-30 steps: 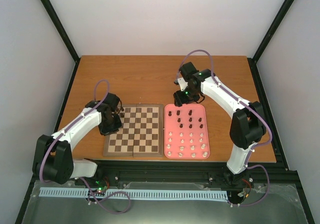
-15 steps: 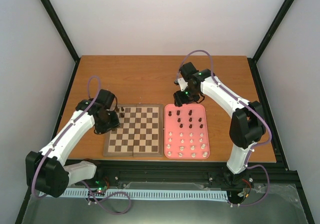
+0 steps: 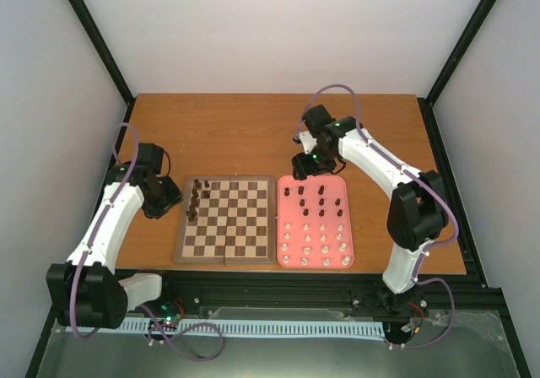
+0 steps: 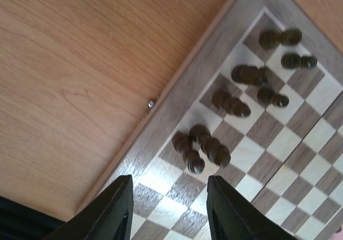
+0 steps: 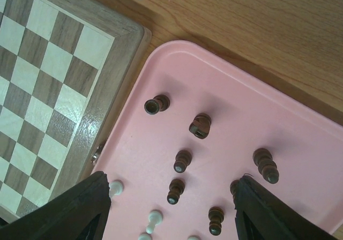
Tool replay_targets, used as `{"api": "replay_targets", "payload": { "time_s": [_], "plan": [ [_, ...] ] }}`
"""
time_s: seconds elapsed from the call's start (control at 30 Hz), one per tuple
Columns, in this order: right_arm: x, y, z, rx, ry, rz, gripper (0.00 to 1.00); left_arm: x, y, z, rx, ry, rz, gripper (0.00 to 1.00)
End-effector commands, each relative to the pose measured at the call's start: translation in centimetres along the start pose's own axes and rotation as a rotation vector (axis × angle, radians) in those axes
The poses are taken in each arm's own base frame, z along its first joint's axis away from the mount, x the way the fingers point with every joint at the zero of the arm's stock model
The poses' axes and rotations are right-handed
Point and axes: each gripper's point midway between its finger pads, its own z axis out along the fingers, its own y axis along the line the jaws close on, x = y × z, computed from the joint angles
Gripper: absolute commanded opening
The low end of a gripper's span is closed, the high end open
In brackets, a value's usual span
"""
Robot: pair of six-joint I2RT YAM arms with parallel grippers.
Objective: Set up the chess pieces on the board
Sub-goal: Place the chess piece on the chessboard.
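Note:
The wooden board (image 3: 236,226) lies left of centre, at the front of the table. Several dark brown pieces (image 3: 196,199) stand on its two left columns; the left wrist view shows them (image 4: 206,143) on the board's corner (image 4: 300,159). My left gripper (image 3: 171,199) is open and empty, just off the board's left edge, its fingers (image 4: 120,208) over the nearest squares. The pink tray (image 3: 346,184) holds more dark pieces (image 3: 319,199) and cream-white pieces (image 3: 316,243). My right gripper (image 3: 305,167) is open and empty above the tray's far left corner, over dark pieces (image 5: 182,160) and white pieces (image 5: 154,218).
The tray (image 5: 225,90) sits right beside the board's right border (image 5: 115,79). A small metal clasp (image 4: 151,104) shows on the board's edge. Bare wooden table (image 3: 245,133) lies behind both; black frame rails run along the table's sides and front.
My left arm has swung left and back from the board's left edge onto the table side, uncovering the dark pieces standing there. The right arm has not moved.

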Motion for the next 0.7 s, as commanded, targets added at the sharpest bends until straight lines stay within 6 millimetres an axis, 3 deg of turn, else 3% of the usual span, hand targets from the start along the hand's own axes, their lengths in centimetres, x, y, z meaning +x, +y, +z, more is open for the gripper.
{"api": "replay_targets", "payload": {
  "time_s": [0.0,0.23,0.67],
  "plan": [
    [-0.9,0.4,-1.1,-0.027,-0.041,-0.011,0.63,-1.6,-1.1,1.0,0.083,-0.001,-0.085,0.44],
    [-0.8,0.6,-1.0,-0.04,-0.04,-0.013,0.63,-2.0,-2.4,3.8,0.102,0.059,-0.132,0.44],
    [-0.5,0.9,-0.4,-0.063,-0.024,-0.01,0.63,-0.7,-0.8,6.1,0.029,0.124,-0.13,0.43]
  ]
}}
